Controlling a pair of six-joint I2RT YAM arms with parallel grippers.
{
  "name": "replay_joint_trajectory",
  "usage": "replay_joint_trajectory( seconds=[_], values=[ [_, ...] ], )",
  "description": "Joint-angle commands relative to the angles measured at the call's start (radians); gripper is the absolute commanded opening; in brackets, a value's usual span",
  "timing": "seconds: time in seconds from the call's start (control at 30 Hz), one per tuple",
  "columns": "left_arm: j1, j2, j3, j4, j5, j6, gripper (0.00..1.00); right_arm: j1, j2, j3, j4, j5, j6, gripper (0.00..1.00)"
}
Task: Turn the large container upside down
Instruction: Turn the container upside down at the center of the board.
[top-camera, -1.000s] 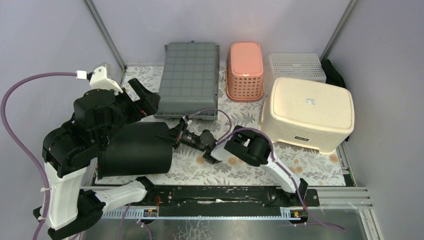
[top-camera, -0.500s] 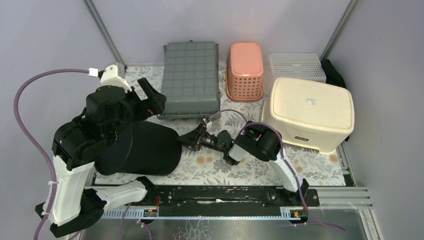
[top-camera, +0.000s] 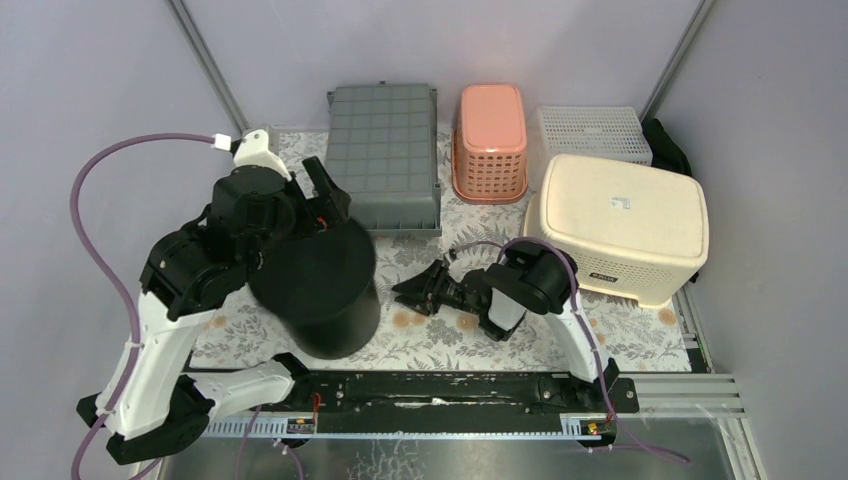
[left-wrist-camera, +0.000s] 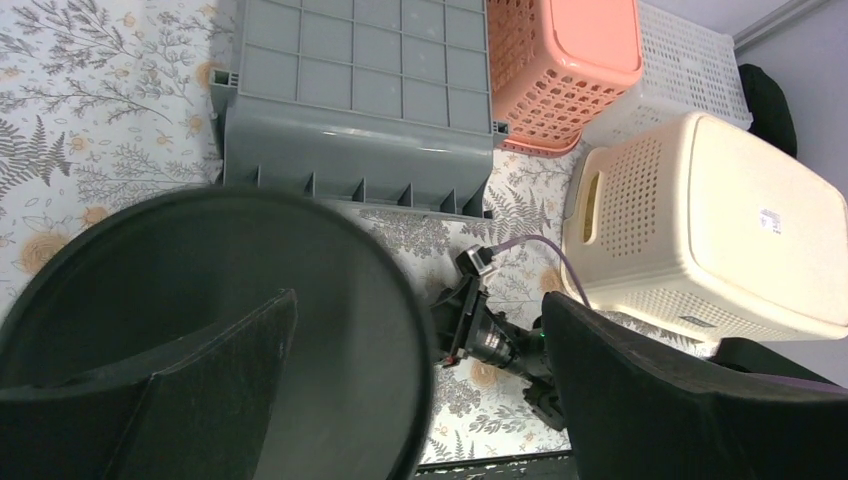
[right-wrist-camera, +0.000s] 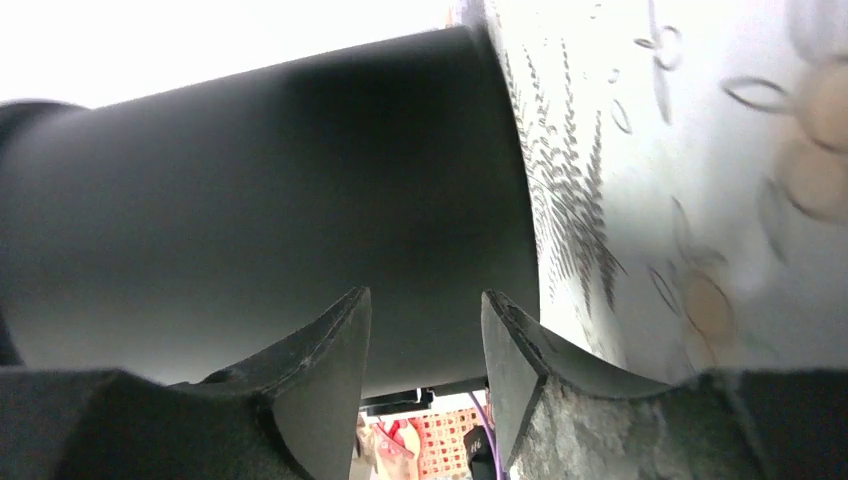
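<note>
The large black container (top-camera: 320, 285) stands on end on the patterned bench (top-camera: 450, 345), left of centre and just in front of the upturned grey crate (top-camera: 383, 155). The round face turned upward looks open and hollow, which I take for its mouth, though the dark plastic makes that hard to confirm. If so, the flip is nearly done and only settling and letting go remain. The left pincer (left-wrist-camera: 418, 305) is spread wide above that face, one finger over the opening and the other out past the rim, clamped on nothing. Whether either finger touches the plastic I cannot tell. The right pincer (top-camera: 412, 285) lies low beside the container's wall, fingers apart with nothing between them, pointing at the wall from just beside it. The main risk is that nothing grips the container. If its base is not flat on the bench, it could rock and fall back on its side, most likely toward the right pincer or against the crate. A left finger drawn away carelessly could catch the rim and drag the container over. A nudge from the right pincer could slide it across the cloth.
</note>
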Motion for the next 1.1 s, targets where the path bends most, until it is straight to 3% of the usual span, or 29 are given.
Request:
replay_joint_trajectory(
  seconds=[0.0, 0.33, 0.43, 0.67, 0.8, 1.07],
  values=[
    [-0.004, 0.002, -0.042, 0.107, 0.028, 0.007, 1.0, -0.036, -0.062, -0.103, 0.051, -0.011, -0.017, 0.53],
    [-0.003, 0.003, -0.096, 0.155, 0.034, 0.011, 1.0, -0.071, -0.222, -0.123, 0.01, -0.148, -0.059, 0.58],
    [-0.003, 0.005, -0.099, 0.161, 0.034, 0.011, 1.0, -0.071, -0.304, -0.093, -0.165, -0.2, -0.123, 0.59],
    [-0.003, 0.0, -0.11, 0.176, 0.034, 0.008, 1.0, -0.052, -0.538, 0.074, -0.832, -0.196, -0.448, 0.61],
    [-0.003, 0.0, -0.107, 0.178, 0.037, 0.009, 1.0, -0.006, -0.486, 0.219, -0.938, -0.239, -0.496, 0.62],
    [-0.002, -0.023, -0.097, 0.163, 0.026, 0.012, 1.0, 0.086, -0.271, 0.442, -0.917, -0.252, -0.449, 0.62]
  ],
)
